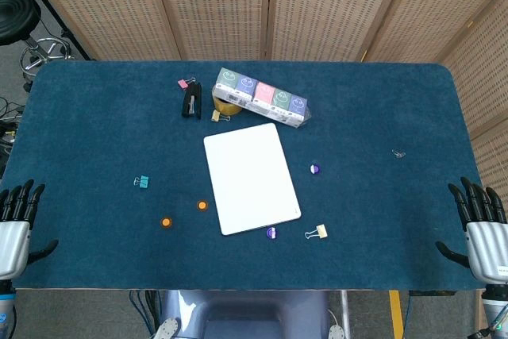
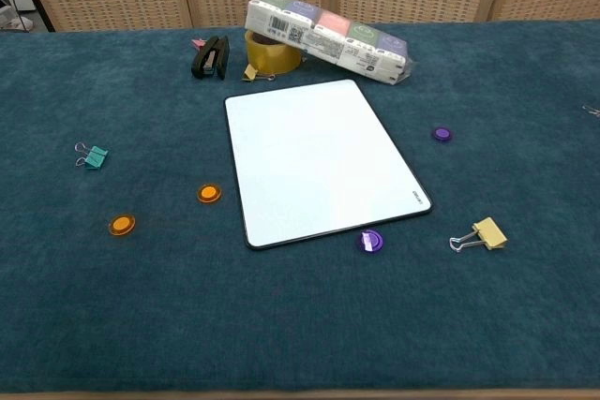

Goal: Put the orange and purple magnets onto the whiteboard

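**Magnet placement: no magnet yet on the whiteboard, both hands idle at the near edge of the table.**

Whiteboard (image 2: 319, 158) lies bare at the table's (image 1: 95, 117) centre. Two orange magnets (image 2: 209, 193) (image 2: 122, 225) sit off its left edge, toward the near-left corner; one purple magnet (image 2: 370, 241) lies just beside its near edge, another purple magnet (image 2: 442, 134) off its right edge. Left hand (image 1: 14, 228) and right hand (image 1: 484, 236) rest at the near corners, fingers spread, holding nothing. Judged step: the first pick. Next move calls for a reach inward and a fine pinch on a low, flat disc. Writing: a small mark at the whiteboard's near-right corner and print on the tissue pack (image 2: 323, 37) by the far edge, both too small to read.
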